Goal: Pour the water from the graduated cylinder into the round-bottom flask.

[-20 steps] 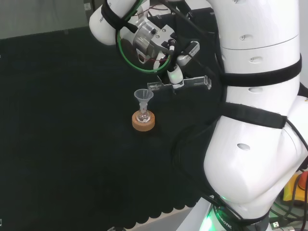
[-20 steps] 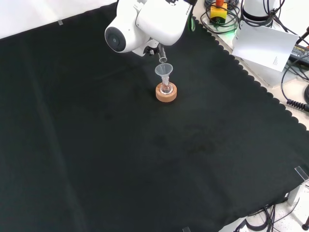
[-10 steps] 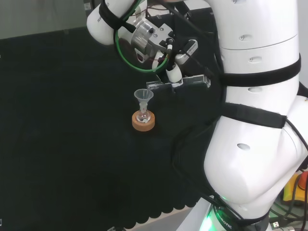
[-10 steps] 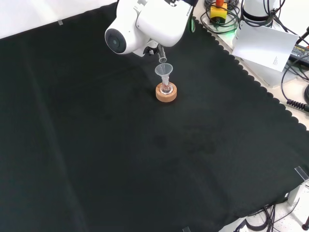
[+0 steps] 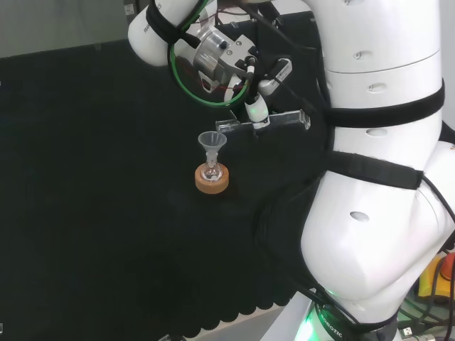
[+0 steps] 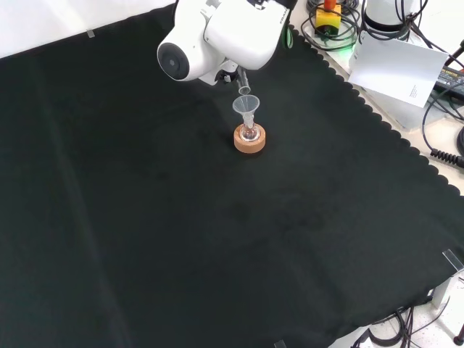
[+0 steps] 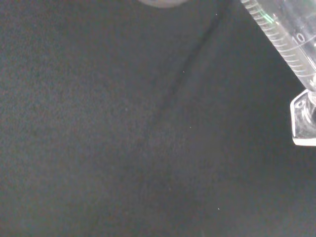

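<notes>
The clear graduated cylinder [image 5: 274, 121] lies nearly level in the head view, with my hand [image 5: 250, 92] shut on its middle. Its mouth end reaches left, just above the clear funnel [image 5: 212, 141]. That funnel stands in the neck of a small round-bottom flask [image 5: 211, 171], which rests in a cork ring [image 5: 212, 181]. In the front view the cylinder's mouth [image 6: 244, 88] pokes out below the arm's white link, right over the funnel [image 6: 246, 106] and cork ring [image 6: 250, 141]. In the wrist view the cylinder's scale [image 7: 286, 37] and its foot [image 7: 304, 121] show close up.
Black cloth [image 6: 181, 239] covers the bench around the flask. Past the cloth's scalloped right edge in the front view lie a white sheet [image 6: 397, 69] and cables [image 6: 442, 116]. The arm's big white links [image 5: 384, 163] fill the head view's right side.
The cylinder's foot end has risen very slightly and the wrist has shifted a little to the left in the head view. Flask, funnel and ring stand as before.
</notes>
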You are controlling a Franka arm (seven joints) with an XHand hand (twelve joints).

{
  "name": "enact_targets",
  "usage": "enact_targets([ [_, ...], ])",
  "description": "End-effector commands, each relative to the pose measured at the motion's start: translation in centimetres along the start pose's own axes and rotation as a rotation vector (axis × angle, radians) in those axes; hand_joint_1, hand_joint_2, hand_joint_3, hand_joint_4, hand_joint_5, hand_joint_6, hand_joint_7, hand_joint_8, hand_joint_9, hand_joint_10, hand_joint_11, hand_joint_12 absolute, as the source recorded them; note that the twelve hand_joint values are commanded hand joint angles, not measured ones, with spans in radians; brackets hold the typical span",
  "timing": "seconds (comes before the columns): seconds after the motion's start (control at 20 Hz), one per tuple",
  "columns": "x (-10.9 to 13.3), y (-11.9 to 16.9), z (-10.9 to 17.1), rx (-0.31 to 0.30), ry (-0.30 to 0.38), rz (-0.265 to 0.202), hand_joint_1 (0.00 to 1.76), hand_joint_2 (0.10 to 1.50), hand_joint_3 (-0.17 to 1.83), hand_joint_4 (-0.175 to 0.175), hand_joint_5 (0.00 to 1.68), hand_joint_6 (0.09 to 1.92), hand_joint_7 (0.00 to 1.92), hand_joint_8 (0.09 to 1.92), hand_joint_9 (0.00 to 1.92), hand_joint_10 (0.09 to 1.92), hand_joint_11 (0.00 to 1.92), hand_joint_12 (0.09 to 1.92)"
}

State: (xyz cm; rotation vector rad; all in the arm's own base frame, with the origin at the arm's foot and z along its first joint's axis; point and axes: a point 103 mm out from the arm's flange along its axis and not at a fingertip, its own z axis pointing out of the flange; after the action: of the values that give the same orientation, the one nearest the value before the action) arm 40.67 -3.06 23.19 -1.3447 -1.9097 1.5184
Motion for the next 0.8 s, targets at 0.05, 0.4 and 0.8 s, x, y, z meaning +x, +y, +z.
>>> enact_targets([
  [0.05, 0.3, 0.3, 0.3, -0.054, 0.022, -0.027, 1.27, 1.09, 0.00, -0.175, 1.03, 0.93, 1.05, 0.91, 1.50, 0.09, 1.33, 0.69],
  [0.4, 0.0, 0.2, 0.8, -0.117, 0.042, -0.044, 1.27, 1.09, 0.00, -0.175, 1.03, 0.93, 1.05, 0.92, 1.50, 0.09, 1.33, 0.68],
  [0.8, -1.5, 0.4, 2.1, -0.314, 0.151, -0.122, 1.27, 1.09, 0.00, -0.175, 1.03, 0.93, 1.05, 0.92, 1.50, 0.09, 1.34, 0.69],
])
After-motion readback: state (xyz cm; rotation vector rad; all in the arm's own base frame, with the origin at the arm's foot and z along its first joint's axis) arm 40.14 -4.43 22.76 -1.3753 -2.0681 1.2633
